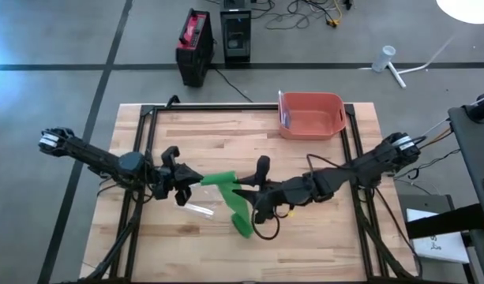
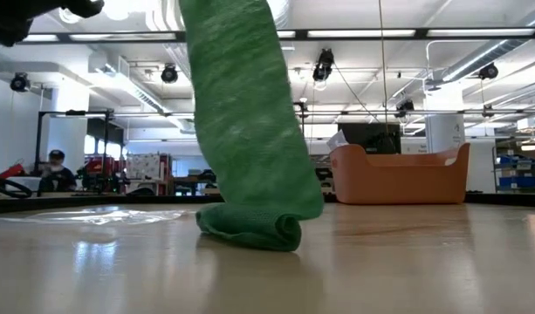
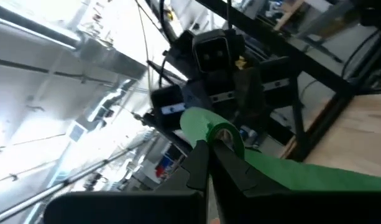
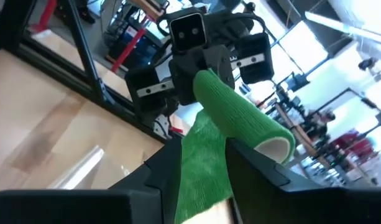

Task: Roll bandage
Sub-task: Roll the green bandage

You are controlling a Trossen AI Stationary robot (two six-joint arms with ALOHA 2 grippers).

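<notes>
Holding the bandage roll (image 3: 210, 129) mid-air over the middle of the counter (image 1: 320, 237), I've got the left gripper (image 1: 196, 178) clamped shut on the roll's core so it acts as a spindle. Right gripper (image 1: 243, 192) straddles the loose green tail (image 4: 202, 163) just beside the roll, fingers (image 4: 160, 163) either side of it; can't tell if they're pinching it. Tail hangs down, its end bunched on the counter. Red bin (image 1: 311, 115) sits well apart at the far edge.
</notes>
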